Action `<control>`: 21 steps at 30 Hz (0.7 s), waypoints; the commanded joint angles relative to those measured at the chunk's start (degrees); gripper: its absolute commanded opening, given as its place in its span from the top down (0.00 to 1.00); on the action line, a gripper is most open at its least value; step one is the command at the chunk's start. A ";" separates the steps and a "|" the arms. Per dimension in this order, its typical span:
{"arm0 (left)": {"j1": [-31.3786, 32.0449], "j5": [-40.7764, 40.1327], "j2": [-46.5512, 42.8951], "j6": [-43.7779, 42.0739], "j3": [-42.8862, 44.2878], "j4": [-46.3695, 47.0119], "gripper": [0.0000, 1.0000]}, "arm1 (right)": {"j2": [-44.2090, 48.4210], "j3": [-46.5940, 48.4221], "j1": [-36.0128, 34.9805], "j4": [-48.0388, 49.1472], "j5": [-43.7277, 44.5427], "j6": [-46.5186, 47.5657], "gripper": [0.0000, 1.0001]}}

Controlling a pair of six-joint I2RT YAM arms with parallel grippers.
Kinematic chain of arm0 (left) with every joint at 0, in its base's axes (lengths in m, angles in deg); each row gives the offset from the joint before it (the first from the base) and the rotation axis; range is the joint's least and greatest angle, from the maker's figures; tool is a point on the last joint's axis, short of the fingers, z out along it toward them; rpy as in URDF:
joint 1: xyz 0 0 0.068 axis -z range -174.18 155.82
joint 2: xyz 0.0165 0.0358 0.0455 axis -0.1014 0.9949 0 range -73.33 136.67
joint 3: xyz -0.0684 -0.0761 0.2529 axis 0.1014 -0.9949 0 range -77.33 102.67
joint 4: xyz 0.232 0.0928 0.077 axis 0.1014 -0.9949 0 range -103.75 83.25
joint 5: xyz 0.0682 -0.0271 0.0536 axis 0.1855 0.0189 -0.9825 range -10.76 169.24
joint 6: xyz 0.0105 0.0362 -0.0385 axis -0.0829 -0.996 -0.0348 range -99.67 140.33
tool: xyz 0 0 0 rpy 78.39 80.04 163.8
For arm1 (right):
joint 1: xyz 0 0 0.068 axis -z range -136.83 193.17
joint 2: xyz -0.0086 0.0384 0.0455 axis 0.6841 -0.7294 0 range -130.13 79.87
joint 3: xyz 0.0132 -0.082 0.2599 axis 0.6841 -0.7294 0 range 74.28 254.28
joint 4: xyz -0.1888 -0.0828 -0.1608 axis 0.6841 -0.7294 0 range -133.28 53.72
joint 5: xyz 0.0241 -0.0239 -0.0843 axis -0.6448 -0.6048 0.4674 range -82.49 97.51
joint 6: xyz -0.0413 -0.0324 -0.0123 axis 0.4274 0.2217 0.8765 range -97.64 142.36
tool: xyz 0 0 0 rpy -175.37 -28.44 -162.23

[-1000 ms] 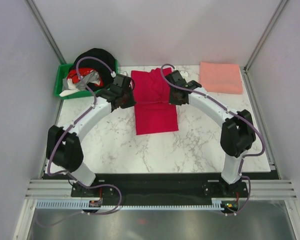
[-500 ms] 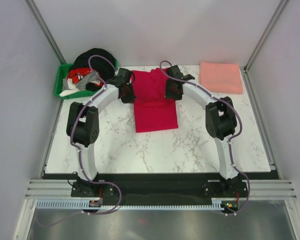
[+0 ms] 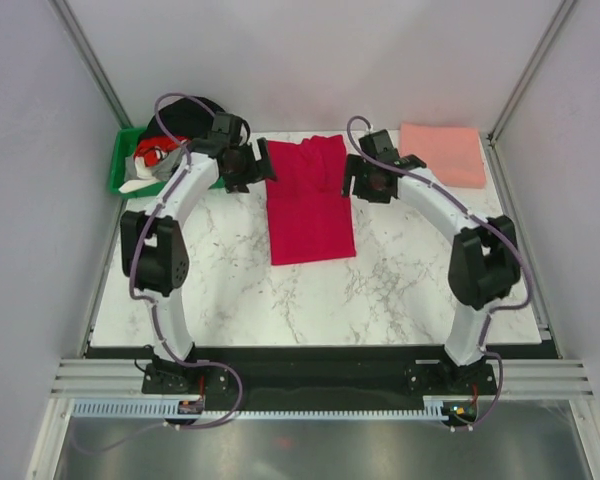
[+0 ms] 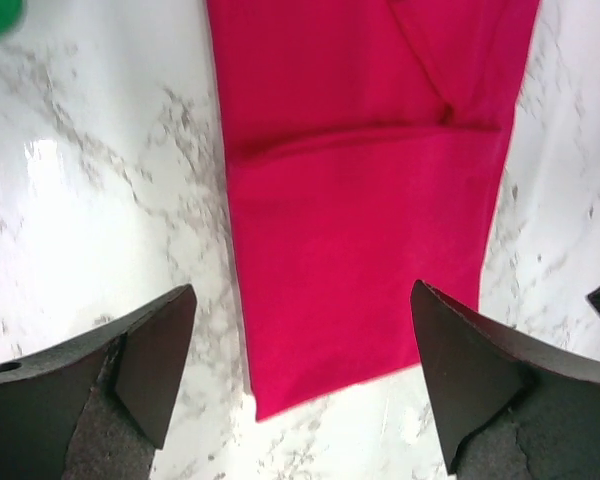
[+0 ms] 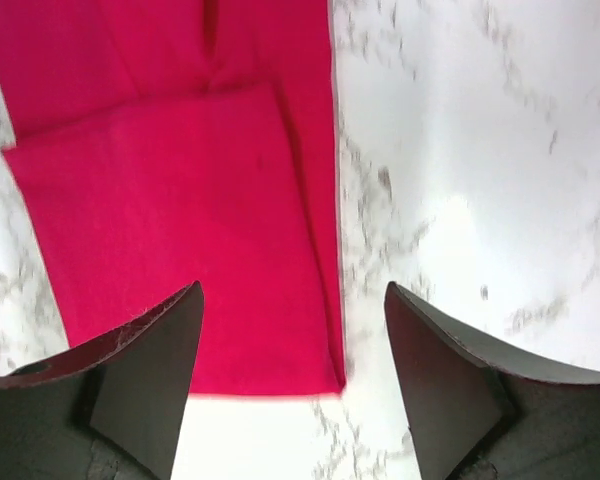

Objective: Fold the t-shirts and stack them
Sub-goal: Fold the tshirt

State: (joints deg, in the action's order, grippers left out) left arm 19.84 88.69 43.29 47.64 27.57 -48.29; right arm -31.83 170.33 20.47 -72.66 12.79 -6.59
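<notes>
Left pincer [image 4: 300, 290] and right pincer [image 5: 292, 290] both stand wide apart, gripping nothing, above the marble desk [image 3: 400, 290]. They flank the red t-shirt [image 3: 310, 210], which lies folded into a long strip at desk centre. Farther back, the pink t-shirt [image 3: 442, 155] lies folded at the far right corner. A green bin [image 3: 123, 172] of clothes sits far left.

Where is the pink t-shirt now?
In the top view, the pink t-shirt lies folded at the far right corner of the table, right of the red t-shirt.
</notes>
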 commanded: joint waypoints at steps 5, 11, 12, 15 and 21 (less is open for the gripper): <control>4.25 2.23 -24.31 0.37 -26.64 6.46 0.07 | 14.04 -24.92 -4.54 9.57 -7.03 -2.78 0.20; 7.07 3.29 -36.09 6.26 -50.38 18.67 0.11 | 17.13 -37.50 -4.90 15.02 -7.48 -3.92 0.25; 7.07 3.47 -36.81 6.79 -54.93 20.34 0.12 | 16.78 -38.65 -4.90 16.50 -7.65 -3.75 0.27; 7.25 3.82 -39.27 8.46 -61.02 26.06 0.14 | 15.29 -39.62 -4.55 19.93 -9.14 -3.13 0.33; 7.25 2.68 -42.61 8.55 -64.47 28.88 0.15 | 17.48 -41.47 -3.14 23.90 -11.87 -3.13 0.34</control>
State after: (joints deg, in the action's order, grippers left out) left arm 26.96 91.45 4.14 54.28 -36.86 -26.54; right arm -17.03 129.79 16.58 -53.61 3.15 -9.59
